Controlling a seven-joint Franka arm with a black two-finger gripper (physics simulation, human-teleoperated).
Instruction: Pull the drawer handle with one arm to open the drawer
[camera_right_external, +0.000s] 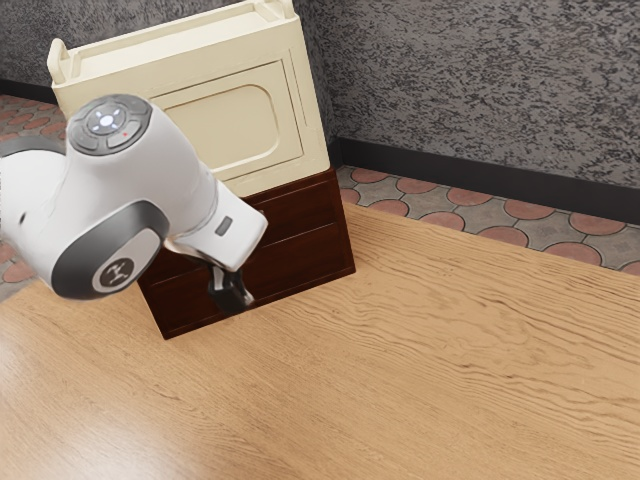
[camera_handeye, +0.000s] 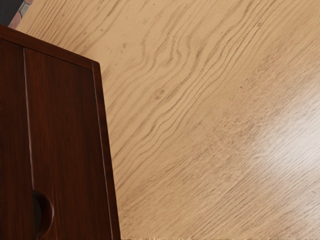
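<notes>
Checking dark cabinet: seeing drawer front set flush in cabinet's face, with no gap from any pull-out. Judging opening as not begun; leaving everything to do: reaching the handle, hooking or gripping, then drawing outward. Hovering with gripper before cabinet's lower face; not making out any contact. Sighting rounded recess, probably the handle, in cabinet's face beside a drawer seam, near the gripper. Not managing to tell whether open, closed or gripping.
</notes>
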